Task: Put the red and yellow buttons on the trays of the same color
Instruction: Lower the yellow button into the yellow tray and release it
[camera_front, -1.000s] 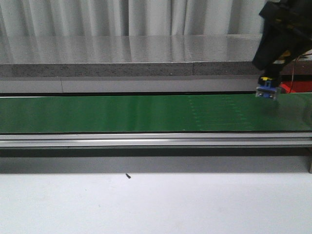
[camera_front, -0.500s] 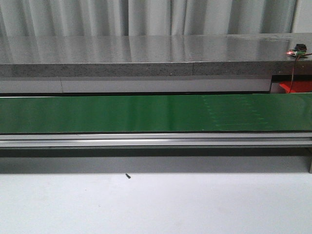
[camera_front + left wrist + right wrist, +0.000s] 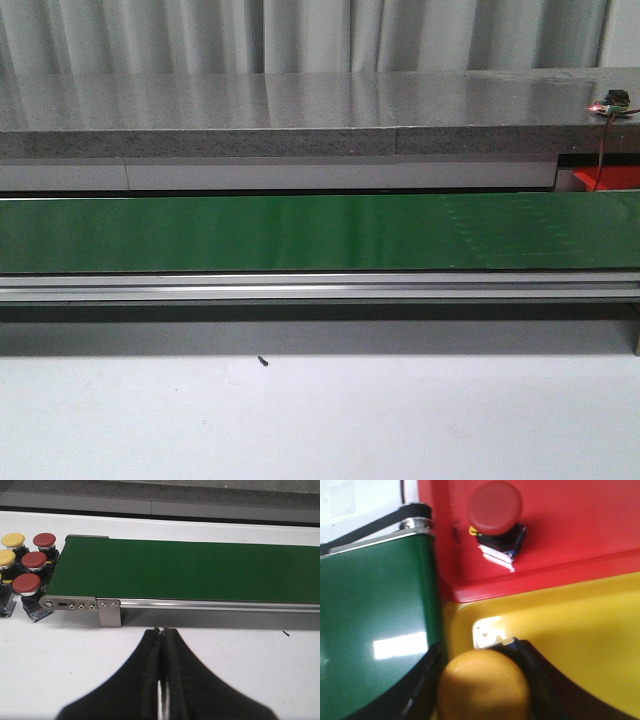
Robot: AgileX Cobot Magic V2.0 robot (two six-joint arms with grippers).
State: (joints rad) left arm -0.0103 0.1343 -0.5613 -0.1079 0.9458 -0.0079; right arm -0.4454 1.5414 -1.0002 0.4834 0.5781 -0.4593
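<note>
While the left claw (image 3: pixel 161 630) rests pressed together and empty, the right claw (image 3: pixel 482 680) clamps a yellow button (image 3: pixel 484 685) above the yellow tray (image 3: pixel 580 630).

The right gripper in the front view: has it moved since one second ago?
Not that the front view shows. It was already out of sight then; now it is still out of the front view, past the right edge.

My way across the green belt (image 3: pixel 300 232) is open; buttons (image 3: pixel 27 560) crowd its far-left end in the left wrist frame.
</note>
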